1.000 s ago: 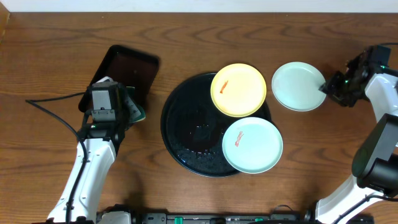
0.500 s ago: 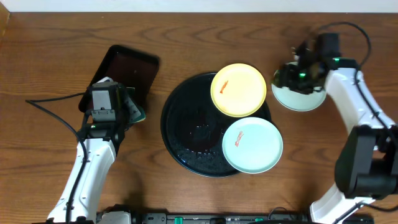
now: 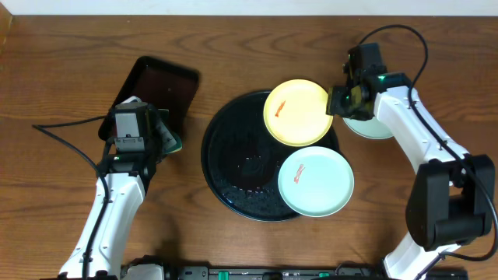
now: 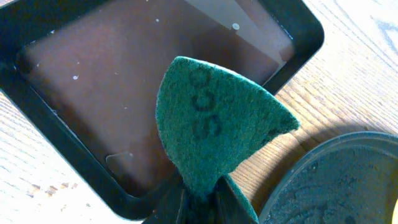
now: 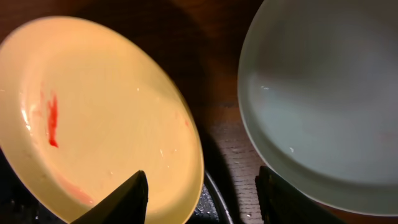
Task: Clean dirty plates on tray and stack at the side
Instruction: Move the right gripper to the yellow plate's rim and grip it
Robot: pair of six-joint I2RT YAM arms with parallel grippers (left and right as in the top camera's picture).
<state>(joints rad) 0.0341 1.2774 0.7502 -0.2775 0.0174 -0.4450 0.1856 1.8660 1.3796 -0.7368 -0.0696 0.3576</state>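
Observation:
The round black tray (image 3: 233, 167) lies mid-table. A pale yellow plate (image 3: 296, 113) with a red smear rests on its far right rim, and a mint-white plate (image 3: 315, 181) with a red smear rests on its near right rim. A clean mint-white plate (image 3: 373, 126) lies on the wood to the right, partly under my right arm. My right gripper (image 5: 202, 202) is open, one finger over the yellow plate (image 5: 99, 112) edge, the other over the clean plate (image 5: 323, 99). My left gripper (image 4: 202, 205) is shut on a green scouring pad (image 4: 214, 124) above the rectangular tray.
A smaller rectangular dark tray (image 3: 159, 85) with brownish liquid lies at the back left, and it fills the upper left of the left wrist view (image 4: 93, 81). A black cable (image 3: 62, 136) runs across the wood left of my left arm.
My right arm has swung in from the far right, over the clean plate, to the right edge of the yellow plate. The left arm and the plates have not moved.

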